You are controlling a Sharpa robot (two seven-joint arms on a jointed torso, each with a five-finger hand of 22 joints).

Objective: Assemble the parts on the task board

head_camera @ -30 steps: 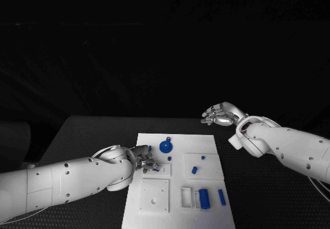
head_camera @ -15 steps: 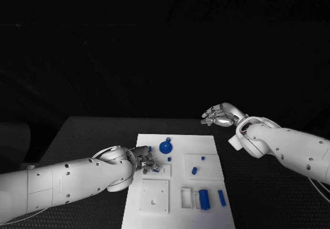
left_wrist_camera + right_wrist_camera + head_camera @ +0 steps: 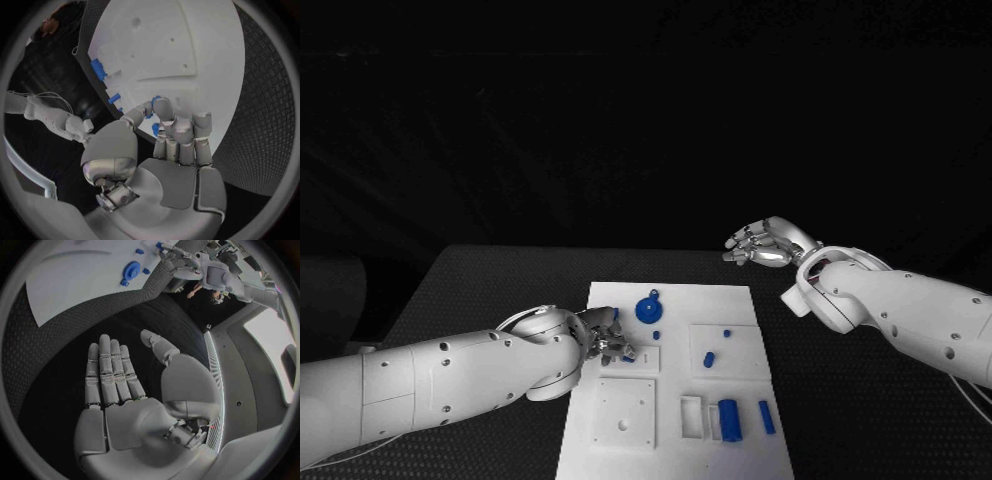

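The left hand (image 3: 606, 338), silver and many-fingered on its white arm, lies low over the left edge of the white rectangular task board (image 3: 678, 296) that sits in the middle of the black textured bench (image 3: 488, 280). In the left wrist view this hand's fingers (image 3: 180, 131) are curled together, and a small blue part (image 3: 155, 129) shows between the thumb and the fingertips, so the hand pinches it just above the board's surface (image 3: 187, 60). In the head view a speck of blue (image 3: 629, 352) shows at the fingertips, beside a raised white square block on the board.

Just right of that hand, a round blue disc-shaped part (image 3: 648, 308) with a small tab lies on the far half of the board. A tiny blue peg (image 3: 656, 333) sits near it. Further right a short blue oblong part (image 3: 708, 358) lies on a raised white square, with another tiny blue piece (image 3: 727, 330) near that square's far corner. At the near end of the board a thick blue cylinder (image 3: 728, 418) lies in a white holder, and a slimmer blue bar (image 3: 764, 415) lies just beside it to the right.

The right hand (image 3: 764, 242) hangs beyond the board's far right corner, over the bench and well apart from the parts. In the right wrist view its fingers (image 3: 111, 371) are stretched out side by side with the thumb apart, holding nothing.
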